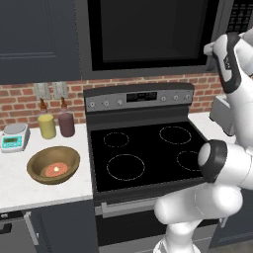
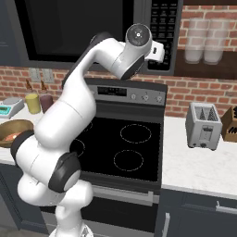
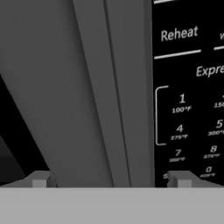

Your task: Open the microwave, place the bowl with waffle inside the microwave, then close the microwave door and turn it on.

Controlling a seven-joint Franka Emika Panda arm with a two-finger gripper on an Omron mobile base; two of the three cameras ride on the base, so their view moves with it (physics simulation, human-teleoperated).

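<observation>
Now gripper [image 3: 109,179] up at microwave [image 1: 148,34], jaws wide apart, gripping nothing.
Hand view: fingertips [image 3: 41,179] sit right at the door's [image 3: 65,87] right edge, handle bar [image 3: 118,87] running up between them; button panel [image 3: 188,96] just right, with "Reheat" and number keys. Door looks shut in both base views. Arm reaches up from near right to the microwave's right side above the stove [image 1: 143,148]. Bowl [image 1: 53,164] on the left counter [image 1: 29,190], waffle [image 1: 56,170] inside it, well apart from gripper. Yellow canister [image 1: 47,126], maroon canister [image 1: 66,123] and scale [image 1: 14,137] behind bowl. Toaster [image 2: 202,125] on right counter.
</observation>
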